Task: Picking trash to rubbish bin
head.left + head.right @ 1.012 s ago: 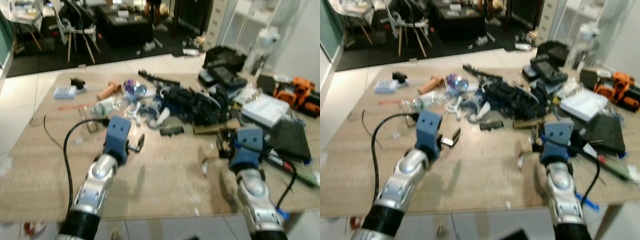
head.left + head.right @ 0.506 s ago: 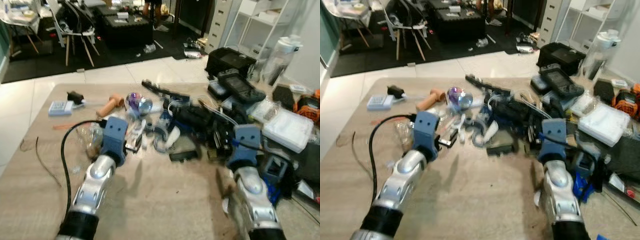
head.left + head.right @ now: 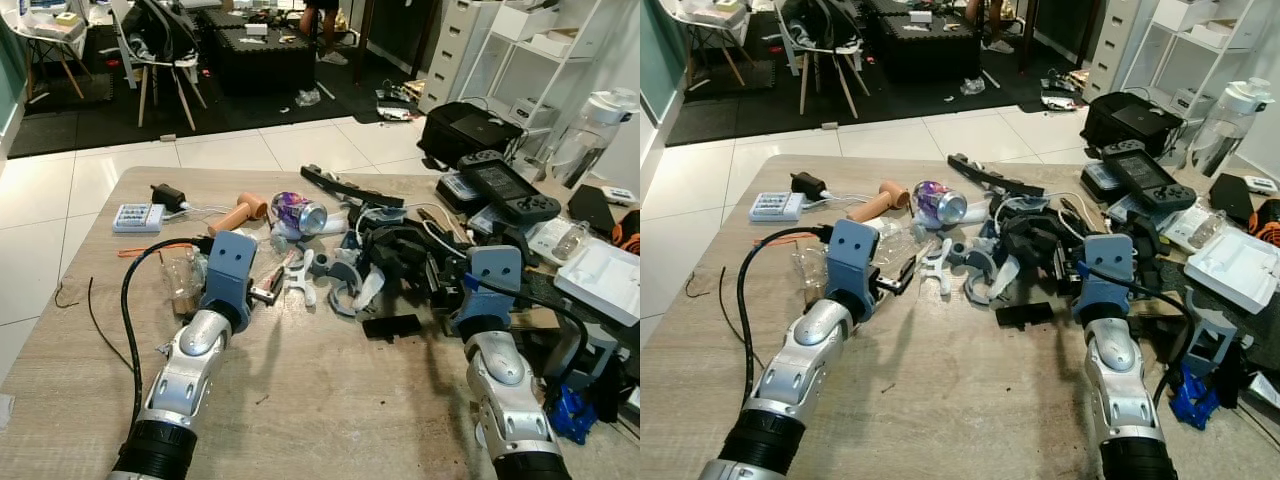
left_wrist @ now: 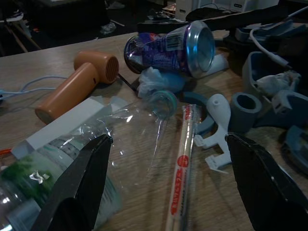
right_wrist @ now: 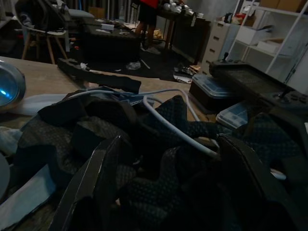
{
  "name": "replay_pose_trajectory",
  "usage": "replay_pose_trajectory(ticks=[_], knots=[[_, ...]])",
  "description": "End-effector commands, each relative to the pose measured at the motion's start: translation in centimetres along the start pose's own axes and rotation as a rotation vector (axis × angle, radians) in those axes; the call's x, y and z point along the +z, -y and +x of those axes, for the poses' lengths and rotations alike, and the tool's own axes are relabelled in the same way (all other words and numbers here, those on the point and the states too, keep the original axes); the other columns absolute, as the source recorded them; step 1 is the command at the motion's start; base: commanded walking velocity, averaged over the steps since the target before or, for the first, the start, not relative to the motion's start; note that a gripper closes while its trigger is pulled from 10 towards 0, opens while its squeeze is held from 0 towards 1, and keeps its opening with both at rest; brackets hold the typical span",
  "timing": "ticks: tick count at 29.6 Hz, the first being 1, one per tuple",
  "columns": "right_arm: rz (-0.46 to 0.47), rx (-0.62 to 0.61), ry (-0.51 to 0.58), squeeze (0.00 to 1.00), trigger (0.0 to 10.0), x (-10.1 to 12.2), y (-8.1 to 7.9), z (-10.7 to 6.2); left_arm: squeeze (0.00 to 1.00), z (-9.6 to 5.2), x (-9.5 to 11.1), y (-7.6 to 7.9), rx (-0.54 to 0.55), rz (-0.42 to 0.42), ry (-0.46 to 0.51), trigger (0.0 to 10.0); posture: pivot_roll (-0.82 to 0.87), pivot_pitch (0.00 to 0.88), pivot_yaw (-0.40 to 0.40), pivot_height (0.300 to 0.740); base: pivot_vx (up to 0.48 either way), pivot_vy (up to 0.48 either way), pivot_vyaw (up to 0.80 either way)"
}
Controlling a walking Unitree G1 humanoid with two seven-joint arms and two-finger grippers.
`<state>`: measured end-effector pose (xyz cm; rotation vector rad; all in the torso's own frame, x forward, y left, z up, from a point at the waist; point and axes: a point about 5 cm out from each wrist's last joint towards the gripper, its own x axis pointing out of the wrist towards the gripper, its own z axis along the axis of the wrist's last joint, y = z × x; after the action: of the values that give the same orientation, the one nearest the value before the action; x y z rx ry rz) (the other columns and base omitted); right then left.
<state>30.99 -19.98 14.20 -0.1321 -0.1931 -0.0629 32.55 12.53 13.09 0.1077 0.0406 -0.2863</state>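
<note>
A crushed purple can (image 3: 300, 212) lies on the wooden table (image 3: 330, 400) beside an orange handle (image 3: 238, 213). A clear plastic bottle (image 3: 185, 275) and a crinkled clear wrapper (image 4: 139, 130) lie just left of my left gripper (image 3: 272, 288). That gripper is open and low over the table, with a paper-sleeved stick (image 4: 182, 163) between its fingers (image 4: 82, 187). The can (image 4: 173, 45) lies a short way beyond them. My right gripper (image 3: 442, 290) is open, facing a heap of black mesh fabric (image 5: 144, 144) with a white cable.
Grey plastic parts (image 3: 335, 275), black straps and a small black box (image 3: 392, 326) clutter the middle. A white power strip (image 3: 138, 216) lies far left. A controller (image 3: 500, 185), a white tray (image 3: 605, 280) and a blue clamp (image 3: 565, 410) crowd the right. Chairs (image 3: 160, 50) stand beyond the table.
The whole view has shifted closer to the table and sharpened, so the camera moved. Both grippers now sit nearer the clutter; the left one has reached the bottle and wrapper.
</note>
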Motion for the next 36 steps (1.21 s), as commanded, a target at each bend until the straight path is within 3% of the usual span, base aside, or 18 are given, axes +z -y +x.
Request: replay_pose_trajectory(ticks=[1, 3, 18, 25, 28, 32, 33, 34, 35, 36], knots=[[0.017, 0.012, -0.006, 0.13, 10.0, 0.1, -0.3, 0.0, 0.0, 0.0, -0.3, -0.1, -0.016, 0.003, -0.014, 10.0, -0.1, 0.082, -0.014, 0.74, 0.0, 0.0, 0.0], [0.02, 0.017, 0.009, 1.0, 10.0, 0.3, -0.5, -0.1, 0.0, 0.1, -0.1, 0.1, -0.036, 0.002, -0.007, 10.0, -0.1, 0.082, -0.014, 0.74, 0.0, 0.0, 0.0], [-0.022, 0.128, 0.121, 1.0, 10.0, 3.2, -2.3, 0.2, 0.0, 0.0, 0.0, 0.4, -0.093, 0.019, -0.004, 10.0, -0.1, 0.07, -0.015, 0.74, 0.0, 0.0, 0.0], [-0.066, 0.122, 0.067, 1.0, 10.0, 3.3, -2.2, 0.9, 0.0, -0.3, -0.1, 0.8, -0.177, 0.068, -0.008, 10.0, -0.1, 0.062, -0.013, 0.74, 0.0, 0.0, 0.0], [-0.072, 0.273, 0.02, 1.0, 10.0, 3.2, -2.7, 1.2, 0.0, -0.7, 0.4, 0.9, -0.271, 0.09, 0.013, 10.0, -0.1, 0.058, -0.013, 0.74, 0.0, 0.0, 0.0], [-0.118, 0.27, -0.014, 1.0, 10.0, 2.9, -2.5, 1.2, 0.0, -0.8, 0.5, 1.0, -0.304, 0.099, 0.019, 10.0, -0.11, 0.057, -0.016, 0.74, 0.0, 0.0, 0.0], [-0.128, 0.257, -0.022, 0.75, 10.0, 2.9, -2.4, 1.3, 0.0, -0.9, 0.5, 1.0, -0.317, 0.103, 0.022, 10.0, -0.11, 0.057, -0.016, 0.74, 0.0, 0.0, 0.0], [-0.128, 0.257, -0.022, 0.75, 10.0, 2.9, -2.4, 1.3, 0.0, -0.9, 0.5, 1.0, -0.317, 0.103, 0.022, 10.0, -0.11, 0.057, -0.016, 0.74, 0.0, 0.0, 0.0], [-0.151, 0.198, -0.055, 0.0, 10.0, 2.6, -1.6, 1.4, 0.0, -1.1, 0.6, 1.1, -0.337, 0.107, 0.026, 10.0, -0.11, 0.056, -0.019, 0.74, 0.0, 0.0, 0.0], [-0.151, 0.198, -0.055, 0.0, 10.0, 2.6, -1.6, 1.4, 0.0, -1.1, 0.6, 1.1, -0.337, 0.107, 0.026, 10.0, -0.11, 0.056, -0.019, 0.74, 0.0, 0.0, 0.0]])
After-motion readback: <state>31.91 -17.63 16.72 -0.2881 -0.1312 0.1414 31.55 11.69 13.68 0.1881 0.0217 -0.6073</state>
